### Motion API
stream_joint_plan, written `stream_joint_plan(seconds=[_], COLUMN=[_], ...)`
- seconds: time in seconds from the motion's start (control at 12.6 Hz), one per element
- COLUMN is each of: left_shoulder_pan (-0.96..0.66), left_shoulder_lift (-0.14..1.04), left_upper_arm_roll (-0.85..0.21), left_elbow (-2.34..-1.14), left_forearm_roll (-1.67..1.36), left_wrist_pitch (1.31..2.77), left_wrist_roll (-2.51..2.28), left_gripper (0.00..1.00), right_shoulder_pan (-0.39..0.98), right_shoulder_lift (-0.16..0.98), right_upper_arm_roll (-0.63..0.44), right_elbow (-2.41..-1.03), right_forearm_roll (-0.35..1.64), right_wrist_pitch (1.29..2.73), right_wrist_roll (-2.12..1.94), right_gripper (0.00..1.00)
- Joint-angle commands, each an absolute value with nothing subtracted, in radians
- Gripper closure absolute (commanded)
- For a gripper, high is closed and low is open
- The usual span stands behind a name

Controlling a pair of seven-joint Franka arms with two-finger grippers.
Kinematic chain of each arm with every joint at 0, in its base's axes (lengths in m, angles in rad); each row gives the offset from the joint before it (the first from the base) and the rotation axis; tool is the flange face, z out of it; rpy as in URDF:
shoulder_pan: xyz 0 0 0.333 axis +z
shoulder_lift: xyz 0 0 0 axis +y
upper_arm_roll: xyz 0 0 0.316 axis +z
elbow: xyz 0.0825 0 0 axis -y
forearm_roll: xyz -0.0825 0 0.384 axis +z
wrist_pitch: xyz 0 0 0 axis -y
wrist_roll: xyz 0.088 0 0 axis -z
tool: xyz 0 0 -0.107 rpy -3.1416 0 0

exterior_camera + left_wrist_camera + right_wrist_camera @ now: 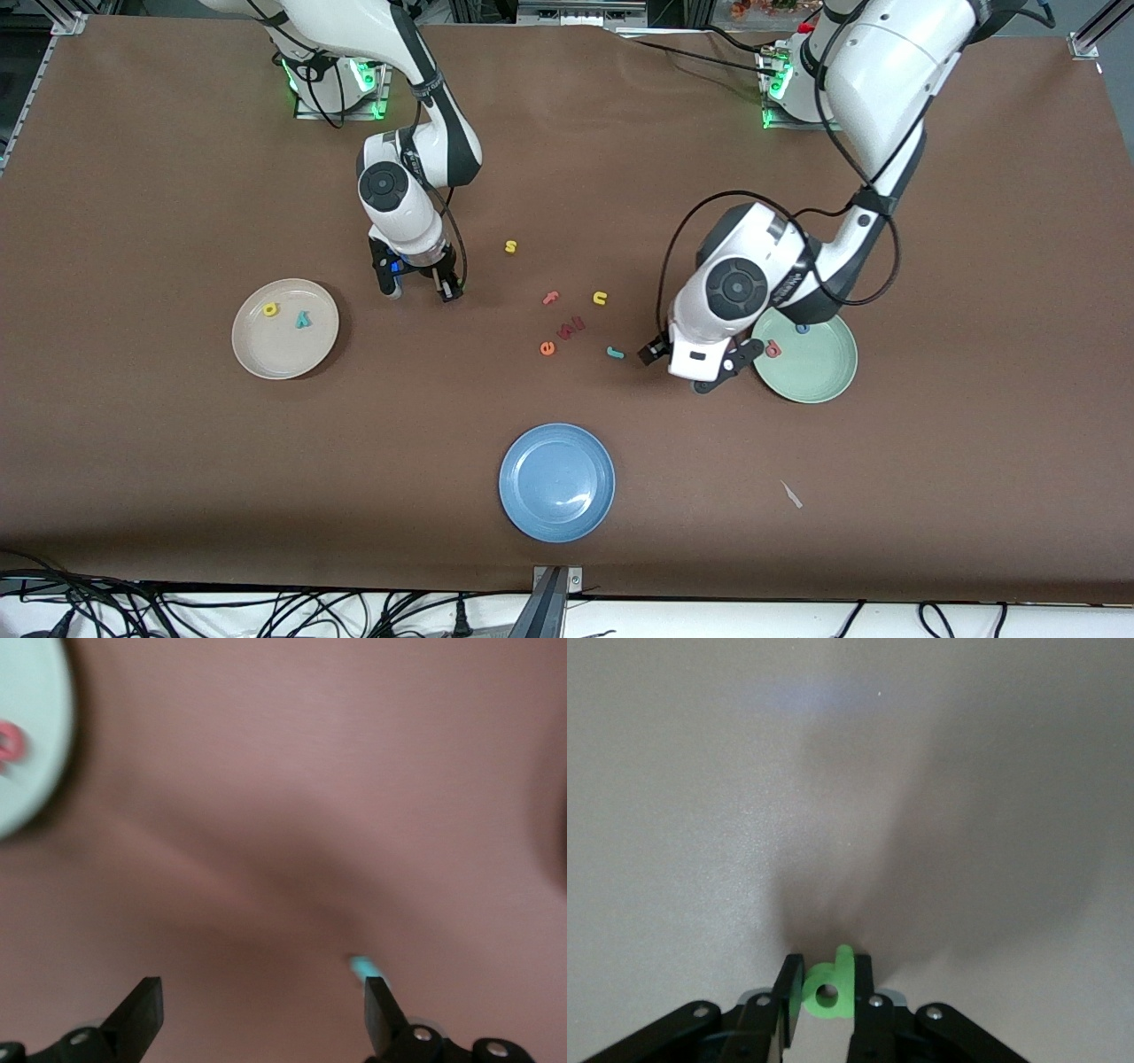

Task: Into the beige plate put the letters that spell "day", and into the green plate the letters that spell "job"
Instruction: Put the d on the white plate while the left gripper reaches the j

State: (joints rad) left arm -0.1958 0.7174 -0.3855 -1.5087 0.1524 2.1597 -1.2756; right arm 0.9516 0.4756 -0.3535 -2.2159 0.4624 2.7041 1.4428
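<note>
My right gripper (827, 967) is shut on the green d (830, 989), low at the bare table. In the front view that right gripper (420, 289) stands between the beige plate (257, 353) and the loose letters. The beige plate holds the yellow a (270, 309) and the teal y (303, 320). The green plate (819, 372) holds the pink b (772, 350) and the blue o (802, 329). My left gripper (696, 372) hangs open beside that plate. The teal j (615, 353) lies on the table, just past one fingertip (379, 1001) of the left gripper (261, 997).
Loose letters lie mid-table: a yellow s (510, 246), a pink f (551, 298), a yellow u (600, 298), dark red ones (571, 328) and an orange e (547, 348). A blue plate (556, 481) sits nearer the front camera. A white scrap (791, 494) lies beside it.
</note>
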Motion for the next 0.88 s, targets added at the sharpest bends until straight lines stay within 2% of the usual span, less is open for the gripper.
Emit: stream_joint_plan(seconds=[0.0,0.24,0.48,0.56,0.64,0.72,0.8], left_shoulder_pan=[-0.224,-0.284,-0.299,-0.299,-0.296,-0.301,-0.301], left_shoulder_lift=[0.762,0.790,0.818,0.822,0.825,0.831,0.839], left_upper_arm_roll=[-0.374,-0.330,-0.330,-0.330,-0.330,-0.330,-0.331], left_elbow=[-1.471,-1.471,-1.471,-1.471,-1.468,-1.460,-1.457], left_forearm_roll=[0.140,0.141,0.137,0.135,0.133,0.132,0.129], left_wrist_pitch=[2.264,2.309,2.309,2.309,2.309,2.309,2.309], left_wrist_roll=[-1.400,-1.518,-1.534,-1.539,-1.540,-1.545,-1.561], left_gripper=[0.00,0.00,0.00,0.07,0.26,0.42,0.48], right_shoulder_pan=[0.959,0.956,0.957,0.957,0.962,0.962,0.962], right_shoulder_lift=[0.480,0.468,0.451,0.449,0.449,0.449,0.448], right_upper_arm_roll=[-0.357,-0.432,-0.555,-0.583,-0.606,-0.638,-0.662], right_elbow=[-2.214,-2.152,-2.152,-2.152,-2.161,-2.164,-2.169], right_forearm_roll=[0.479,0.479,0.471,0.469,0.444,0.393,0.374], right_wrist_pitch=[2.718,2.558,2.398,2.358,2.350,2.347,2.341], right_wrist_roll=[1.421,1.256,0.870,0.776,0.714,0.671,0.614], right_gripper=[1.00,1.00,1.00,1.00,1.00,1.00,1.00])
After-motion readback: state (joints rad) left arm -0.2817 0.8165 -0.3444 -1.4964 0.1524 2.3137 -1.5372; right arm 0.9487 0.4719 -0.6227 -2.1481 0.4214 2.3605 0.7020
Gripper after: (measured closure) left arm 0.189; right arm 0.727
